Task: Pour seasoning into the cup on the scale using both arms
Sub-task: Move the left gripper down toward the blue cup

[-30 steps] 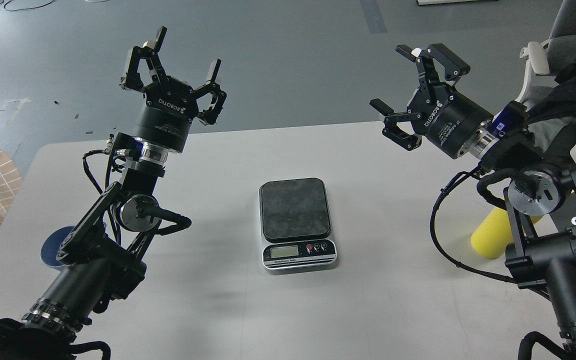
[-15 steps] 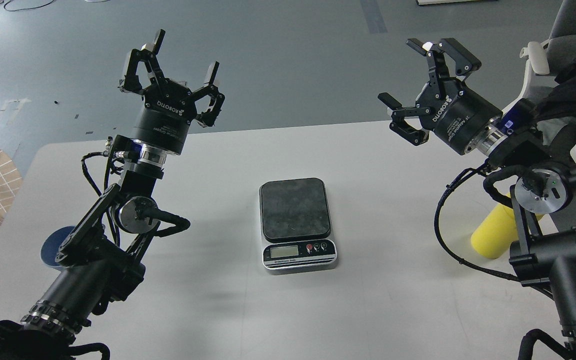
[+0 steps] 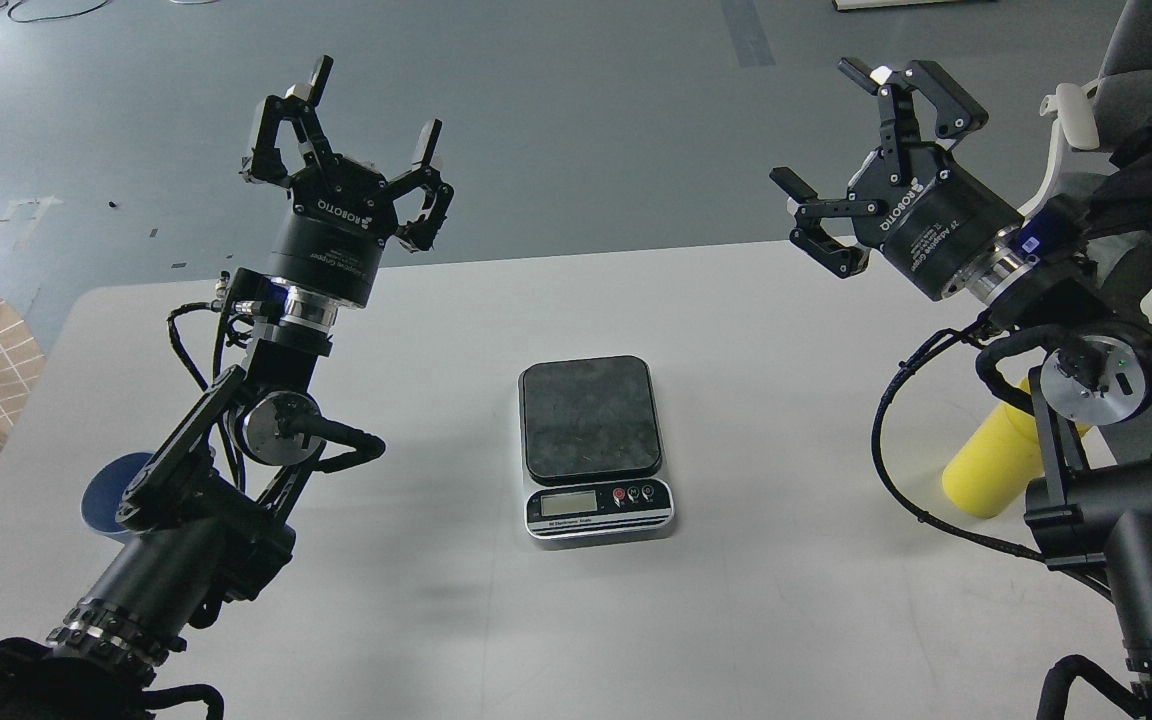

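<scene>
Matte white bench, smooth and bare-looking around a small flat scale: dark mottled rounded-rectangle plate, silver front, grey LCD, tiny round buttons. Left gripper raised above the far-left bench edge, black jointed fingers spread apart, holding nothing. Right gripper raised at far right, fingers likewise splayed and empty. Dusty blue cup at left, mostly hidden behind the left arm. Glossy yellow cylindrical seasoning at right, upright, partly behind the right arm.
</scene>
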